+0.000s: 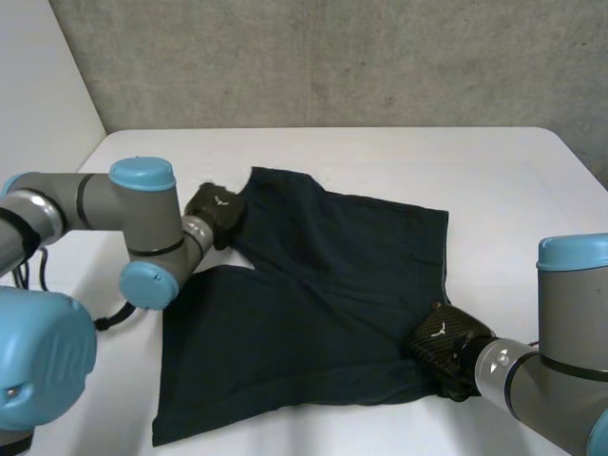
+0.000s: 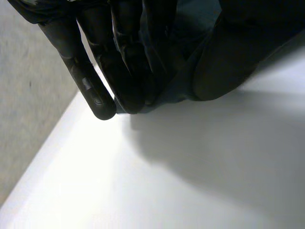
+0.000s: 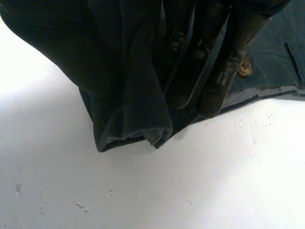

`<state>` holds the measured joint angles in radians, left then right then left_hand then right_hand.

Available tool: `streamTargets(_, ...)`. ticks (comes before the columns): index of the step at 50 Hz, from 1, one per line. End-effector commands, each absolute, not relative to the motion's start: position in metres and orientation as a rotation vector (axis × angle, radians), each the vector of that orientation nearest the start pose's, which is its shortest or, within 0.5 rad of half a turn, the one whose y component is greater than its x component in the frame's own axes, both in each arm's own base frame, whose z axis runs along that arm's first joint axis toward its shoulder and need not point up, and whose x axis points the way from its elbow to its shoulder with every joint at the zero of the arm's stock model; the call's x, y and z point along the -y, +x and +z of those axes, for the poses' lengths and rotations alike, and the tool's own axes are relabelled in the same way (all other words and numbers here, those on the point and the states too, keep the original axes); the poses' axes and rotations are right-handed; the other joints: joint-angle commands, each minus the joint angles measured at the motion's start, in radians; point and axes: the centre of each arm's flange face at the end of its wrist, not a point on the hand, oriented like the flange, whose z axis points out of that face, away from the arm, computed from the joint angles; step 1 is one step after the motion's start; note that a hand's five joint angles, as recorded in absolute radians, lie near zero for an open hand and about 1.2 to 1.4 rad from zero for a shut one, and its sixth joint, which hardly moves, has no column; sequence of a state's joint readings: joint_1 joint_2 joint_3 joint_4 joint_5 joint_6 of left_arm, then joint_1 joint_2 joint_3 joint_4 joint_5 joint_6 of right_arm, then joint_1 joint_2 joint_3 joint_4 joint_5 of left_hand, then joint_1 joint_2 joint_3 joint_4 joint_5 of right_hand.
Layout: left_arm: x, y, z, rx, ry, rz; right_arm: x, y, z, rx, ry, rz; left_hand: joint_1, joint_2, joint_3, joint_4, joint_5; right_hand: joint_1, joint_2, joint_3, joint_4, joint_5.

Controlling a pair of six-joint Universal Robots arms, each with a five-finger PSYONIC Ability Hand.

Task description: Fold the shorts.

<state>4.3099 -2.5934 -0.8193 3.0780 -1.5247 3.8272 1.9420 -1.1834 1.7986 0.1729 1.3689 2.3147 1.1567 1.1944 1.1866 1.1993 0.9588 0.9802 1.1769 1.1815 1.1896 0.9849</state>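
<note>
– Left hand (image 1: 217,211) and right hand (image 1: 442,342): what are they up to?
– Both are closed on cloth. Biggest things first, though: the white desk (image 1: 494,180) stands against a grey wall (image 1: 332,57). The dark blue shorts (image 1: 313,304) lie spread on the desk, mostly flat, between the two arms.
– So where's the left hand?
– At the far left corner of the shorts, with the cloth's edge pinched between its fingers (image 2: 97,95) and thumb, low over the desk.
– The right one?
– At the near right corner. Its fingers (image 3: 209,90) lie over a bunched fold, nipped against the thumb, and that corner sits rumpled on the desk.
– Anything smaller?
– A pale button (image 3: 244,68), just beside those fingertips.
</note>
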Motion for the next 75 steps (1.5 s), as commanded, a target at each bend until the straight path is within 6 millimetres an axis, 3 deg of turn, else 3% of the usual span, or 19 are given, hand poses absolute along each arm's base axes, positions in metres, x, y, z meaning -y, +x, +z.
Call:
streamTargets(1,0.368,-0.288,0.111,-2.149,1.237,-1.625,0.196,0.237,0.13,-2.31,-1.727,-1.221,0.24,0.202,0.21,0.197,0.263,0.416,0.219,0.215,0.207,0.237)
streamTargets(6,0.362,-0.286,0.123,-2.168,1.196,-1.641,0.195,0.237,0.13,-2.31,-1.727,-1.218,0.217,0.179,0.187,0.174,0.24,0.416,0.219,0.215,0.207,0.237)
streamTargets(10,0.361,-0.287,0.139,-2.183,1.143,-1.708,0.195,0.237,0.129,-2.31,-1.727,-1.216,0.041,0.003,0.011,-0.002,0.064,0.416,0.219,0.215,0.207,0.237)
streamTargets(12,0.361,-0.287,0.148,-2.191,1.113,-1.749,0.194,0.237,0.129,-2.311,-1.727,-1.214,-0.197,-0.234,-0.226,-0.239,-0.173,0.416,0.219,0.215,0.207,0.237)
streamTargets(14,0.359,-0.288,0.152,-2.198,1.106,-1.764,0.194,0.237,0.129,-2.31,-1.728,-1.211,-0.282,-0.32,-0.312,-0.325,-0.259,0.416,0.219,0.215,0.207,0.237)
streamTargets(22,0.315,-0.27,0.183,-2.232,1.112,-1.756,0.195,0.238,0.131,-2.318,-1.689,-1.224,-0.283,-0.32,-0.313,-0.325,-0.259,0.416,0.219,0.215,0.207,0.237)
streamTargets(27,0.286,-0.268,0.201,-2.201,1.188,-1.9,0.195,0.238,0.131,-2.319,-1.689,-1.222,-0.511,-0.549,-0.541,-0.554,-0.488,0.416,0.219,0.215,0.207,0.237)
streamTargets(30,0.284,-0.271,0.201,-2.168,1.232,-1.966,0.194,0.238,0.131,-2.319,-1.689,-1.219,-0.582,-0.62,-0.612,-0.624,-0.559,0.416,0.219,0.215,0.207,0.237)
streamTargets(34,0.296,-0.279,0.203,-2.09,1.272,-2.077,0.193,0.238,0.13,-2.32,-1.689,-1.215,-0.597,-0.634,-0.627,-0.639,-0.573,0.416,0.219,0.215,0.207,0.237)
streamTargets(38,0.326,-0.294,0.184,-2.075,1.308,-2.095,0.192,0.237,0.129,-2.323,-1.69,-1.204,-0.582,-0.62,-0.612,-0.625,-0.559,0.416,0.219,0.215,0.207,0.237)
streamTargets(42,0.354,-0.307,0.168,-2.125,1.342,-2.034,0.191,0.236,0.128,-2.327,-1.689,-1.197,-0.562,-0.599,-0.591,-0.604,-0.538,0.416,0.219,0.215,0.207,0.237)
streamTargets(50,0.378,-0.315,0.14,-2.198,1.413,-1.903,0.191,0.236,0.127,-2.329,-1.686,-1.197,-0.561,-0.599,-0.591,-0.604,-0.538,0.416,0.219,0.215,0.207,0.237)
streamTargets(59,0.381,-0.317,0.124,-2.059,1.568,-1.82,0.192,0.235,0.127,-2.331,-1.684,-1.202,-0.491,-0.529,-0.521,-0.534,-0.468,0.416,0.219,0.215,0.207,0.237)
streamTargets(63,0.378,-0.315,0.124,-2.081,1.579,-1.787,0.193,0.236,0.127,-2.327,-1.687,-1.209,0.01,-0.028,-0.02,-0.033,0.033,0.416,0.219,0.215,0.207,0.237)
streamTargets(64,0.379,-0.314,0.127,-2.08,1.564,-1.783,0.193,0.236,0.127,-2.325,-1.687,-1.209,0.237,0.2,0.207,0.195,0.261,0.416,0.219,0.215,0.207,0.237)
streamTargets(70,0.388,-0.296,0.129,-2.113,1.432,-1.721,0.193,0.236,0.127,-2.327,-1.687,-1.209,0.24,0.202,0.21,0.197,0.263,0.416,0.219,0.215,0.207,0.237)
streamTargets(75,0.381,-0.272,0.132,-2.168,1.346,-1.627,0.193,0.236,0.127,-2.325,-1.687,-1.209,0.24,0.202,0.21,0.197,0.263,0.416,0.219,0.215,0.207,0.237)
